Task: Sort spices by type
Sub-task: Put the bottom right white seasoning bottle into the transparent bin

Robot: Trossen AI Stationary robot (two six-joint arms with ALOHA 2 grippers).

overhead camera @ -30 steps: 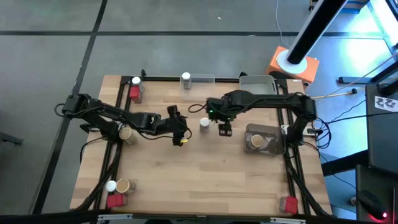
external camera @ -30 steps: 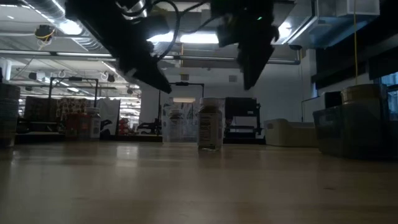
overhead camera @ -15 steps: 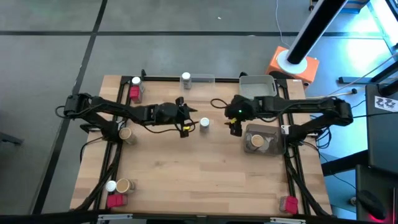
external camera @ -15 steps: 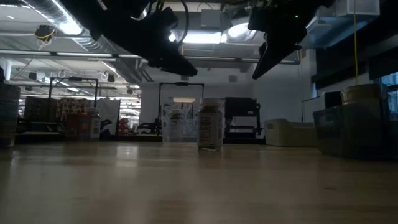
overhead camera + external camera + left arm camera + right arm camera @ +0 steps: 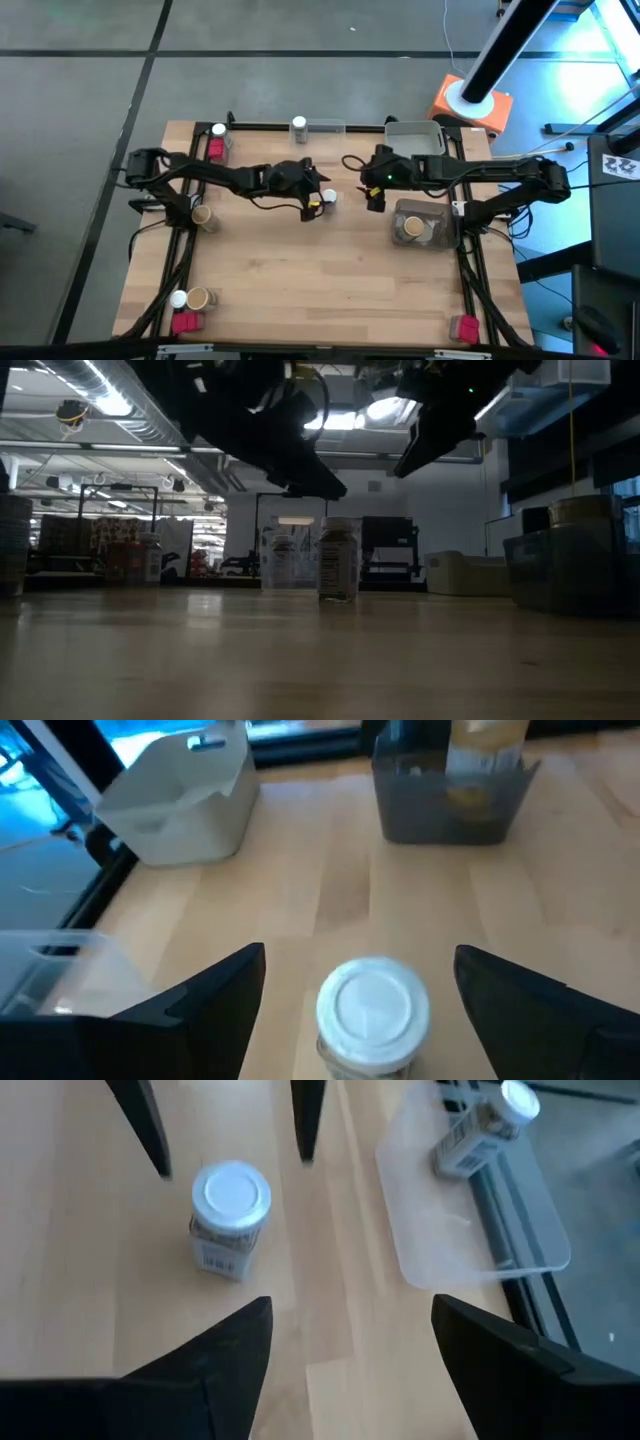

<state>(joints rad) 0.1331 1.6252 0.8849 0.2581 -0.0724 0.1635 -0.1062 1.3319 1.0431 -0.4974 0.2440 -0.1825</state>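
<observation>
A clear jar with a white lid point(image 5: 329, 198) stands upright on the wooden table near its middle; it also shows in the low view point(image 5: 338, 558). My left gripper point(image 5: 314, 201) is open just left of and above it. In the left wrist view its fingers stand on either side of the jar's lid point(image 5: 373, 1005) without touching. My right gripper point(image 5: 375, 196) is open and empty, raised to the right of the jar, which shows in the right wrist view point(image 5: 230, 1205).
A grey tray point(image 5: 437, 212) holding a tan jar stands at the right. A pale tray point(image 5: 413, 135) and a clear tray point(image 5: 325, 127) with a white-lidded jar stand at the far edge. Red packets, tan jars and white-lidded jars stand at the far-left and near-left corners, and a red packet point(image 5: 462, 328) at the near right.
My left gripper has gone toward the table's right edge, up to the white-lidded jar. My right gripper has risen and moved slightly toward the table's far side. The jar has stayed where it was.
</observation>
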